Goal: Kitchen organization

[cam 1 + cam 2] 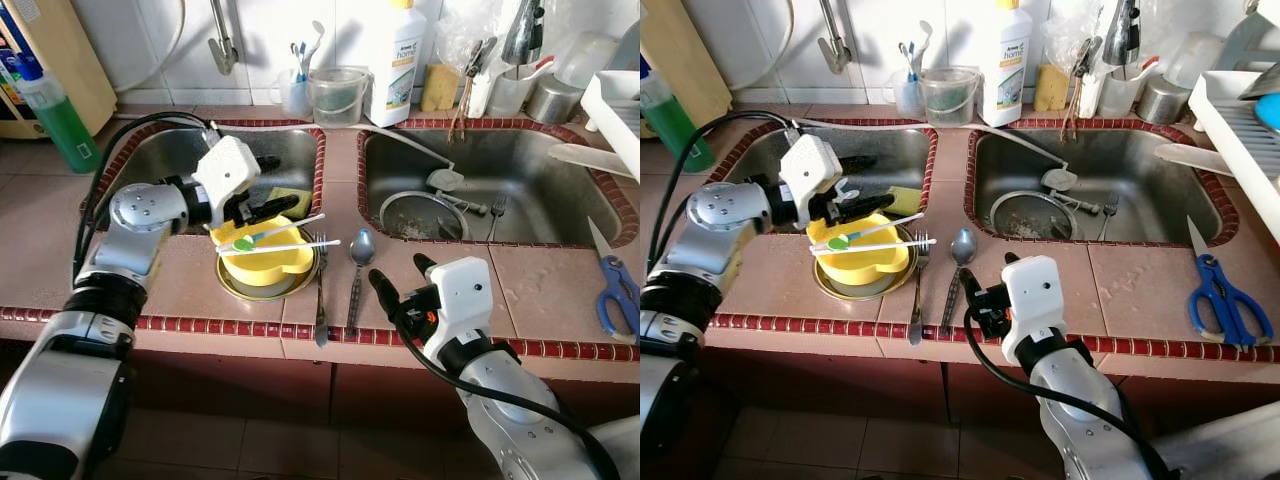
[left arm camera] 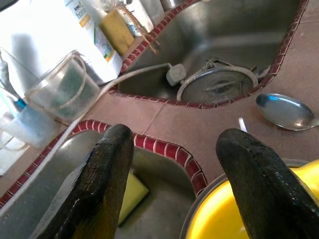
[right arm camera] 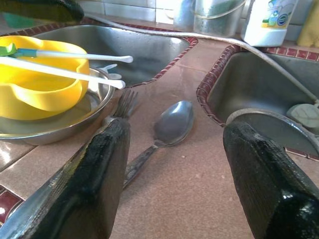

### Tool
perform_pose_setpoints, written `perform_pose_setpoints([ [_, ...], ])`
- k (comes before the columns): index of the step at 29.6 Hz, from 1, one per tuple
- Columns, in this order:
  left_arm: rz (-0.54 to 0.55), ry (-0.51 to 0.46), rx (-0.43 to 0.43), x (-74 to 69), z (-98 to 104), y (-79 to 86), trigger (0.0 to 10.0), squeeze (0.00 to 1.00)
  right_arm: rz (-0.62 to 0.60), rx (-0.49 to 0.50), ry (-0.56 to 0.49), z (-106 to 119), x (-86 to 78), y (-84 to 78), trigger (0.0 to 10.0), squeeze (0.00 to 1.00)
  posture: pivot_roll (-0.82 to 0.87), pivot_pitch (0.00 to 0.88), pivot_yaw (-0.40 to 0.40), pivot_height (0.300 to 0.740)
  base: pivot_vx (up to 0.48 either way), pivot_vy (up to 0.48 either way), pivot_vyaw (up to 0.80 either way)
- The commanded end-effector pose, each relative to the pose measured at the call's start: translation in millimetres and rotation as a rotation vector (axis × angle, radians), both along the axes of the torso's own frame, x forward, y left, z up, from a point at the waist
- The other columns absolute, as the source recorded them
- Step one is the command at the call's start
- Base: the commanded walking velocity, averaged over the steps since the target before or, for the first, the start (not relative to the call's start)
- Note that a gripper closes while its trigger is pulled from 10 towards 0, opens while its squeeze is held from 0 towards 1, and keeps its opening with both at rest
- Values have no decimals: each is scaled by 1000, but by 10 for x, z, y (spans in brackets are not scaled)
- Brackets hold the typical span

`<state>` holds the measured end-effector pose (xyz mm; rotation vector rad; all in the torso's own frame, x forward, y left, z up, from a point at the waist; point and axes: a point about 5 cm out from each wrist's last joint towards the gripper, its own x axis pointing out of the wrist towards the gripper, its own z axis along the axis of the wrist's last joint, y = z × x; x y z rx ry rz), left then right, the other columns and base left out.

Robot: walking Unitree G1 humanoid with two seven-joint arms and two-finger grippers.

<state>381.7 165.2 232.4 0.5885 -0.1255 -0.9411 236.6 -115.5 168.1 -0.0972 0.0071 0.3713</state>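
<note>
Bare table stretch along front edge between right pincer and scissors. Spoon, fork, yellow bowl crowd front edge between sinks.

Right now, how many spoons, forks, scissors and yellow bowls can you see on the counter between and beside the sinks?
Spoons: 1, the metal spoon
Forks: 1, the metal fork beside the spoon
Scissors: 1, the blue-handled scissors
Yellow bowls: 1, the yellow bowl sitting in the metal dish
Total: 4
</note>
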Motion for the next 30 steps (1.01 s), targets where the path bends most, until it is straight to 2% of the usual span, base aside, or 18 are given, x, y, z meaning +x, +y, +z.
perform_pose_setpoints([
  [1, -3, -6, 31, 9, 72, 43, 10000, 0, 17, -3, 6, -1, -29, 26, 10000, 0, -113, 124, 59, 703, 0, 0, 0],
  [7, -18, 73, 2, -11, 84, 132, 10000, 0, 16, -10, 12, -25, -38, 21, 10000, 0, -114, 119, 60, 703, 0, 0, 0],
  [13, -32, 103, -9, -44, 93, 192, 10000, 0, 15, -13, 15, -42, -39, 18, 10000, 0, -109, 114, 61, 703, 0, 0, 0],
  [19, -74, 141, 14, -112, 62, 235, 10000, 0, 19, -17, 16, -61, -36, 21, 10000, 0, -102, 112, 59, 703, 0, 0, 0],
  [21, -109, 137, 52, -160, 37, 243, 10000, 0, 20, -21, 17, -68, -31, 22, 10000, 0, -102, 112, 59, 703, 0, 0, 0],
  [30, -111, 165, 100, -206, -54, 236, 10000, 0, 19, -29, 19, -74, -13, 0, 10000, 0, -93, 122, 57, 703, 0, 0, 0],
])
